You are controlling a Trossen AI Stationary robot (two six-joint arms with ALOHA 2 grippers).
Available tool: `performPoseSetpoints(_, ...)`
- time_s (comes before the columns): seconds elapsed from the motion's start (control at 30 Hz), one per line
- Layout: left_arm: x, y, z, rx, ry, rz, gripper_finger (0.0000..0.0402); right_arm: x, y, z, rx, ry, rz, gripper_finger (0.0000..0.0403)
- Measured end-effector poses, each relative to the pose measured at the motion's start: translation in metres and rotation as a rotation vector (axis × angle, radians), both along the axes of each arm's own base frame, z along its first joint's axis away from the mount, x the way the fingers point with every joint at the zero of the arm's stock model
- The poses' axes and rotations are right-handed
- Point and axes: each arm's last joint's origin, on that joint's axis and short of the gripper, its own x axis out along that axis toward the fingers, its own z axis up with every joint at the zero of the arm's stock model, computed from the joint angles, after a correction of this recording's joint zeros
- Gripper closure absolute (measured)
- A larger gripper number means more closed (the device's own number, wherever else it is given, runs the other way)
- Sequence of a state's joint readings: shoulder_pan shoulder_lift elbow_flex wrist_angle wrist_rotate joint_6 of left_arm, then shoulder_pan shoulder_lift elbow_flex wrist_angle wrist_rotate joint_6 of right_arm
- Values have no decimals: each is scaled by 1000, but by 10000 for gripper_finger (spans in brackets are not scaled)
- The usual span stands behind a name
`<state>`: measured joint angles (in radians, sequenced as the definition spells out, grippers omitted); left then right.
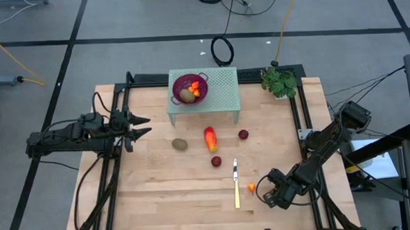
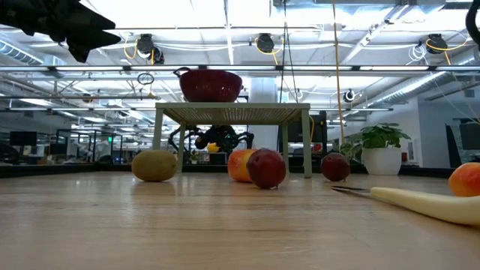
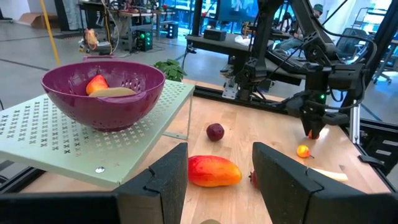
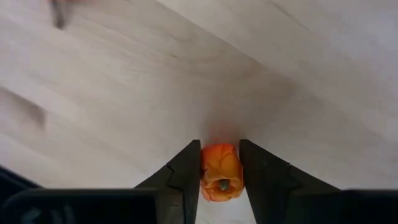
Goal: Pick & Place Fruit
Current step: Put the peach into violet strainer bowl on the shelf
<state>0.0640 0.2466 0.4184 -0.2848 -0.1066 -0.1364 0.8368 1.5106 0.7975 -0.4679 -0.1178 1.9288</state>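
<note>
At the left edge of the table [image 1: 160, 200], the left gripper [image 1: 144, 126] is held above the wood with its fingers [image 3: 158, 180] partly apart and nothing between them. Near the back edge, a purple colander [image 1: 187, 83] is seen on a pale green perforated stand [image 1: 221, 93]; a brown-green oval fruit [image 1: 186, 95] and small orange pieces [image 1: 197, 89] lie inside it. On the bare wood in front of the stand, a second brown-green oval [image 1: 180, 144], a red-orange oblong fruit [image 1: 210, 138] and two dark red balls [image 1: 216, 161] [image 1: 243, 134] are spread out apart from one another. A yellow-handled knife [image 1: 236, 186] lies toward the front edge. Just beside it, a small orange fruit [image 4: 221, 172] lies between the closing fingers [image 4: 186, 171] of the right gripper [image 1: 261, 188], right at the tabletop. A potted plant [image 1: 280, 82] stands at the back right corner.
</note>
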Motion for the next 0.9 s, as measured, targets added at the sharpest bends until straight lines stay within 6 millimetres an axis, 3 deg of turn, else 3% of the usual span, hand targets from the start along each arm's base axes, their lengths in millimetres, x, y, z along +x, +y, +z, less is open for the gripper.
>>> performPoseSetpoints(0.47,0,0,0,-1,1,0,220,-4,-24,43,-173,-377,-126,331)
performPoseSetpoints(0.9,0,0,0,3,2,-1,220,-8,-51,108,-594,-1017,-145,332)
